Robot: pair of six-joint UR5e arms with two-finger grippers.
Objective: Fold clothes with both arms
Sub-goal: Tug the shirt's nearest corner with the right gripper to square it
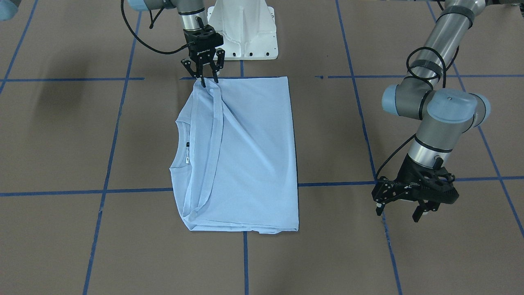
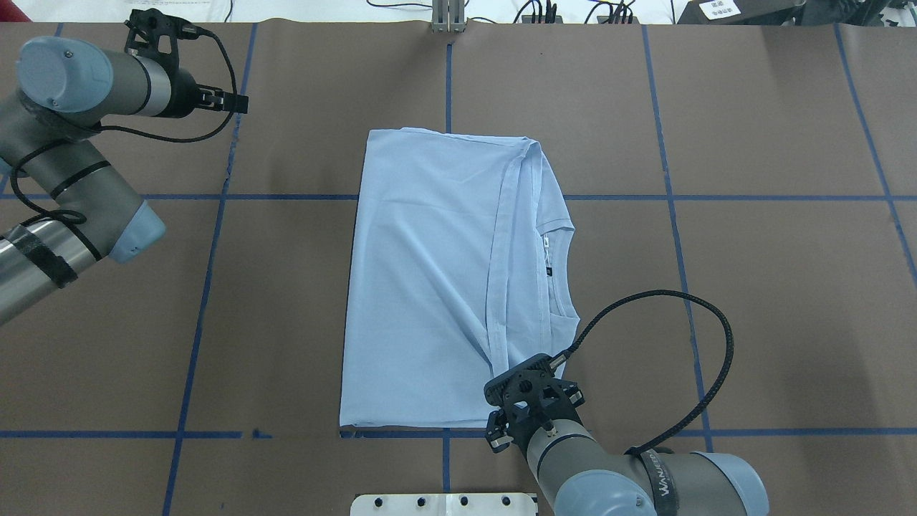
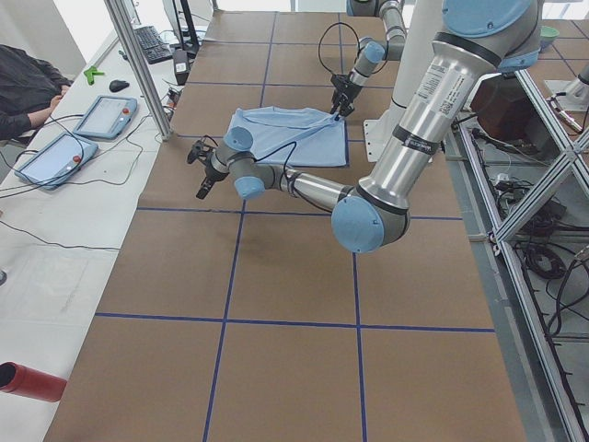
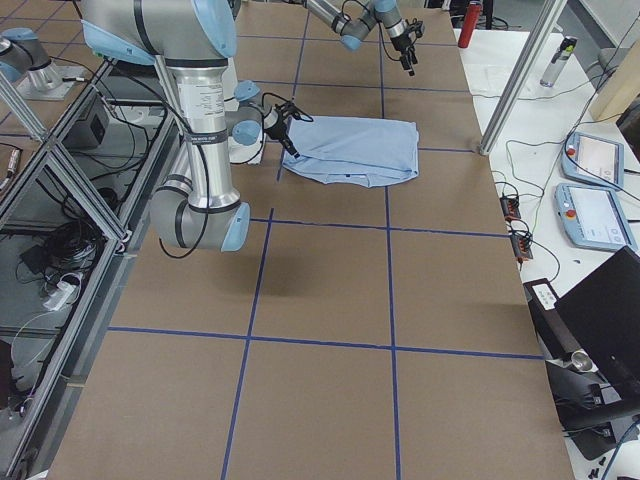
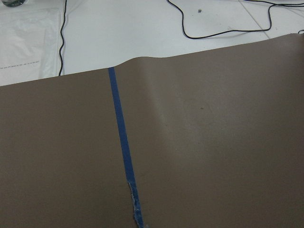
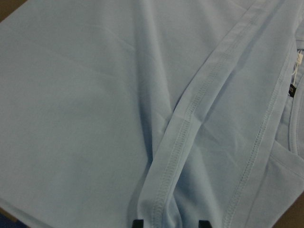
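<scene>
— Where's the T-shirt (image 1: pixel 254 155)?
— Folded flat on the table (image 1: pixel 61 143) before the base (image 1: pixel 243 28). My right gripper (image 1: pixel 209 83) straddles its hem (image 6: pixel 183 142), jaws apart; my left gripper (image 1: pixel 399 212) hangs well aside, jaws wide, holding nothing.

Right grey metal arm (image 1: pixel 190 16) points its black two-finger gripper (image 1: pixel 209 82) down at a slant near the brown table's (image 1: pixel 61 246) robot-side edge, jaws parted. Left grey arm (image 1: pixel 436 106) holds its black gripper (image 1: pixel 398 214) toward the far edge, jaws spread.

text | black strap (image 2: pixel 663 479) on right arm (image 2: pixel 609 491) | "WANJEE…"; only partly legible
</scene>
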